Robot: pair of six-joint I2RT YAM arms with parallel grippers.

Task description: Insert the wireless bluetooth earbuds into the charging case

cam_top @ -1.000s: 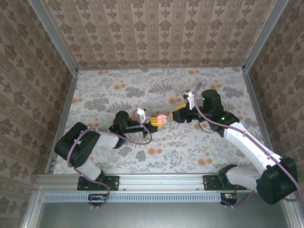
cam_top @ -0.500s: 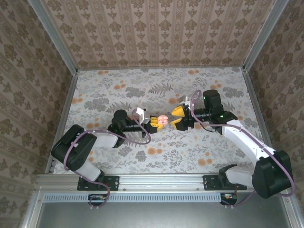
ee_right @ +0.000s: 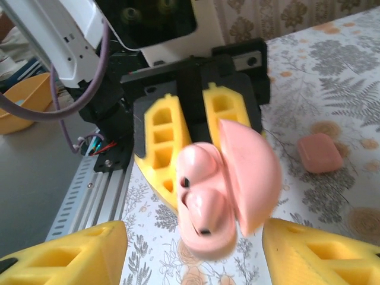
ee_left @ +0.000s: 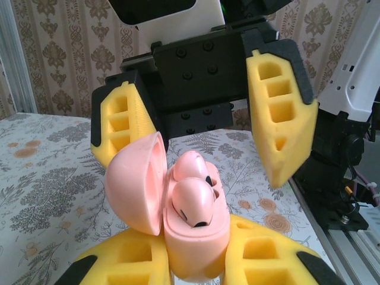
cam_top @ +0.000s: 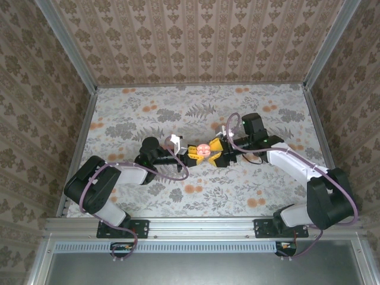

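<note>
Since a second ago the right arm [cam_top: 291, 163] has closed in on the centre; the right jaws, wide and empty, now face the charging case [ee_left: 199, 249], which sits in line with their gap, untouched as far as we can tell. Case entry: pale pink, lid [ee_left: 139, 184] open, base gripped by the left jaws, narrowed tight on it. Two pink earbuds [ee_left: 193, 199]: both seated in the case. We judge insertion done; shutting the lid seems all that remains. One salmon block [ee_right: 320, 152]: loose on the surface [ee_right: 356, 89].

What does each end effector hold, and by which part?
The left end effector grips the open charging case by its lower body; right end effector is open, holding nothing.
</note>
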